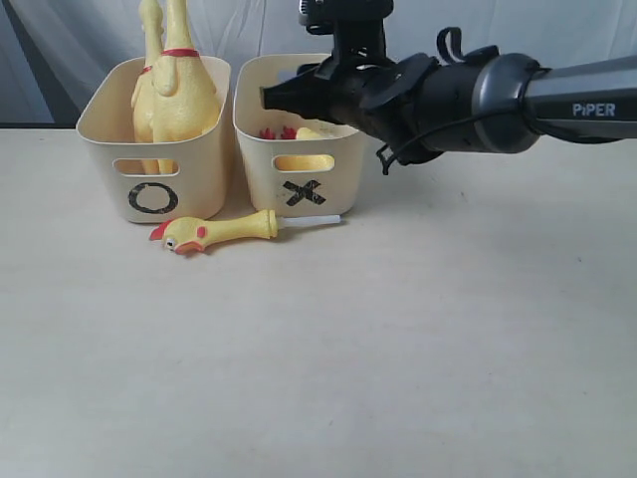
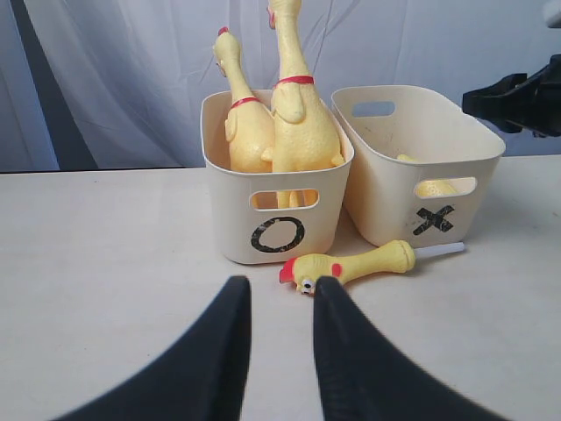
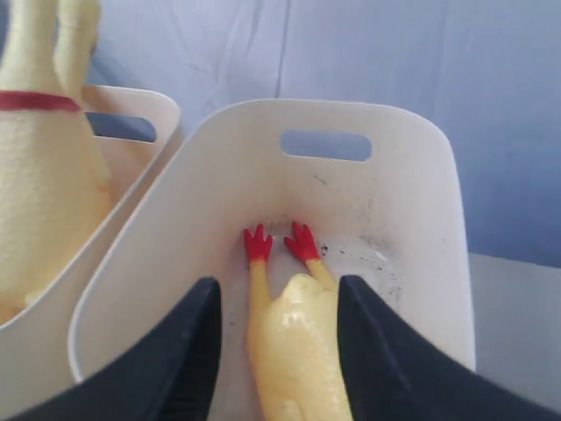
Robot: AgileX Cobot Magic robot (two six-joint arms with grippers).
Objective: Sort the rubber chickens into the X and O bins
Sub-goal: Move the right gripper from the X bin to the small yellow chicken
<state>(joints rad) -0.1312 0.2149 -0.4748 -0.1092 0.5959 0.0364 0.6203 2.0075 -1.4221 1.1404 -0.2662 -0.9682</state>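
Two long yellow rubber chickens (image 1: 179, 95) stand upright in the O bin (image 1: 109, 159), red neck bands showing. The shorter chicken (image 3: 298, 351) lies in the X bin (image 1: 261, 159), red feet toward the far wall. My right gripper (image 3: 279, 289) hovers over the X bin, open, one finger on each side of that chicken's body. A yellow chicken head and neck with a white stem (image 1: 214, 232) lies on the table in front of the bins. My left gripper (image 2: 280, 288) is high over the table just short of that head (image 2: 351, 266), open and holding nothing.
The two bins stand side by side at the back of the beige table (image 1: 398, 358), against a pale curtain (image 1: 80, 40). The dark right arm (image 1: 478, 100) reaches in from the right, above the X bin's rim.
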